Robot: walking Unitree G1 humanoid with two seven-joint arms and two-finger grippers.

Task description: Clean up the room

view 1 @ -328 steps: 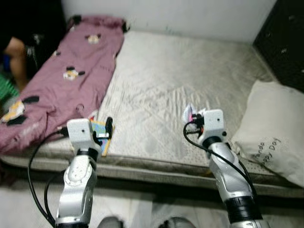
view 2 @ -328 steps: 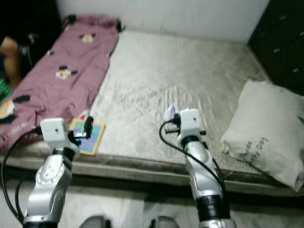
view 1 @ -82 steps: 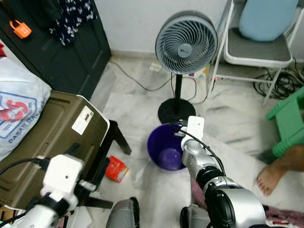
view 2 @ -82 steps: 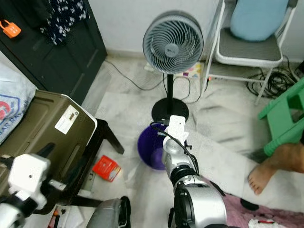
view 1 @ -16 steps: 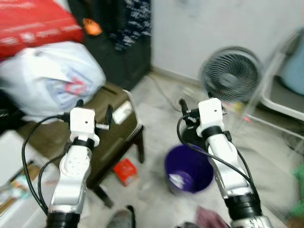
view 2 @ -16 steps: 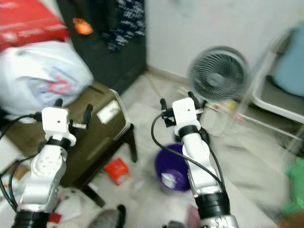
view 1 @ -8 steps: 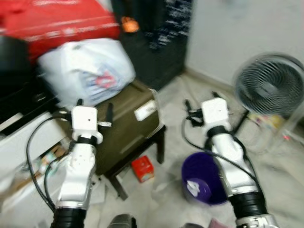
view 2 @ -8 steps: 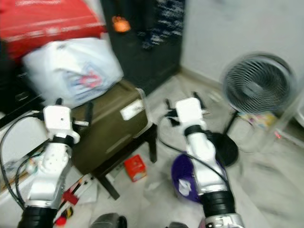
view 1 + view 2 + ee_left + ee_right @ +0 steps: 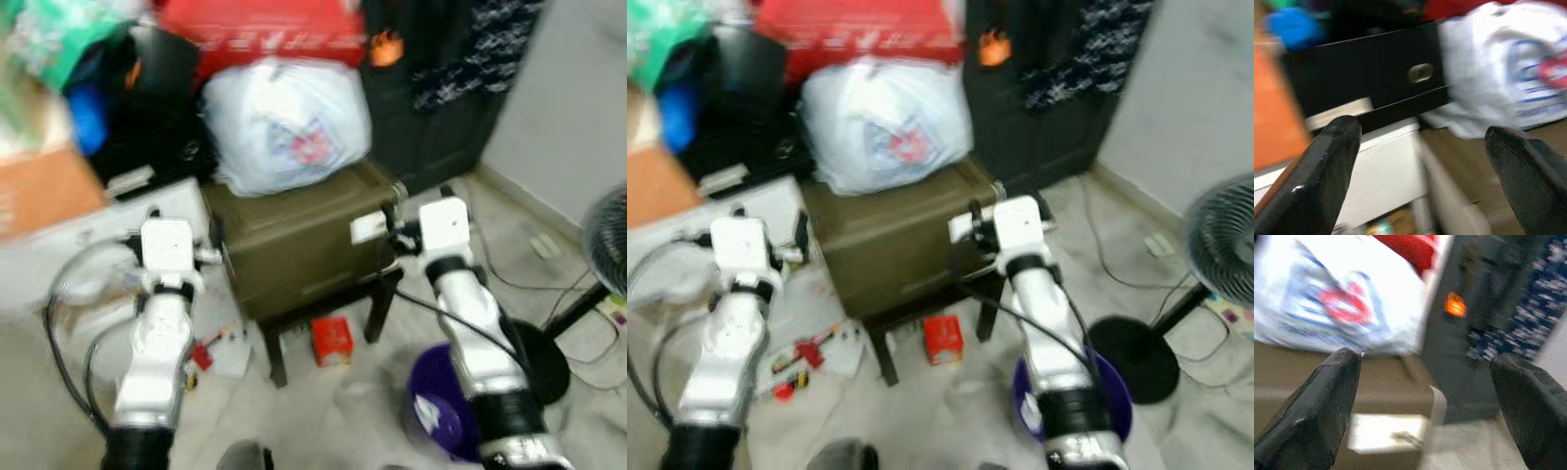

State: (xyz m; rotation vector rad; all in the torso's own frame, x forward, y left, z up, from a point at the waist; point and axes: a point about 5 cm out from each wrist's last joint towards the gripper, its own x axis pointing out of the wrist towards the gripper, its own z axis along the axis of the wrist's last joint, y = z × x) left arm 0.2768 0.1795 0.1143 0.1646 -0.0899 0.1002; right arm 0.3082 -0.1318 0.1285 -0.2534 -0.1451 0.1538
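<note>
Motion blur on all four feeds, so I only get coarse detail. Both arms are up in front of me. Left gripper [image 9: 1420,181] has its fingers spread wide with nothing between them; past them I see a black drawer front [image 9: 1371,78] with a small metal pull. Right gripper [image 9: 1425,431] is likewise spread and carrying nothing, pointed at the olive case [image 9: 304,240] and the white plastic bag [image 9: 287,122] sitting on top of it.

Case rests on a dark stool [image 9: 328,318]. Behind the bag I see a red bag [image 9: 260,34], and a dark wardrobe [image 9: 1048,88] stands to my right of them with an orange tag [image 9: 995,46] on it.

Cleanup targets on the floor: a small red box [image 9: 332,340] lies under the stool, and a few small red bits [image 9: 803,357] are scattered by my left arm, too blurred to identify. Purple bin [image 9: 436,406] sits on the floor below my right arm with something pale inside. Fan [image 9: 1225,245] stands at far right, its round base [image 9: 1132,370] just beside the bin.
</note>
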